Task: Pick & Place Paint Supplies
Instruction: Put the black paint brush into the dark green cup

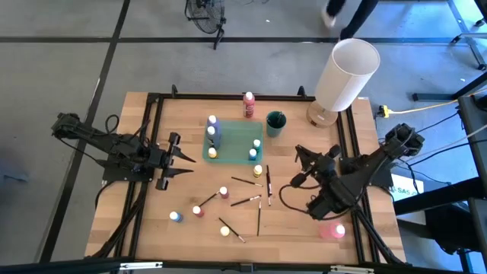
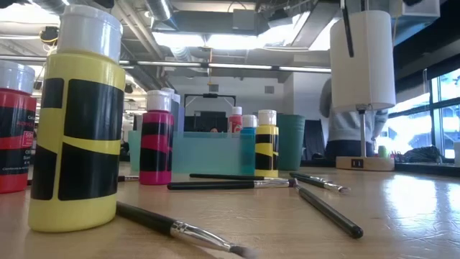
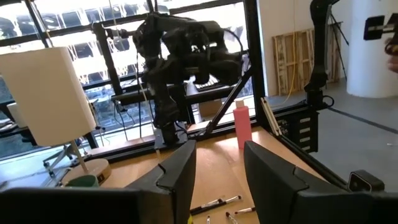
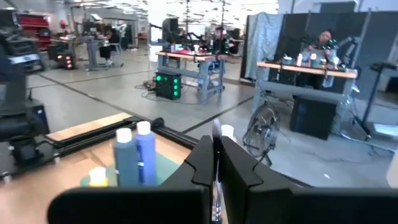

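From above, my left tool (image 1: 185, 159) hangs over the counter (image 1: 304, 228) with its jaws parted and empty, pointing at the teal tray (image 1: 232, 141), while my right tool (image 1: 298, 164) sits pinched closed on a thin paintbrush near the scattered brushes (image 1: 245, 201). Several bottles already stand in the tray and a red bottle (image 1: 249, 104) waits by the far rail; loose ones such as the pink bottle (image 1: 224, 192) lie in the open middle, which I judge the easiest pick: drop straight down, straddle the cap, close low. At counter level, a yellow bottle (image 2: 78, 122) looms beside a brush (image 2: 180, 229), so I would keep my sweep high to avoid toppling neighbours. My left wrist camera shows both fingers (image 3: 177, 174) spread, with brushes and a pink bottle on the wood ahead. My right wrist camera shows closed fingers (image 4: 205, 162) aimed past a blue bottle (image 4: 124, 158); the black frame leaves little margin at the sides.
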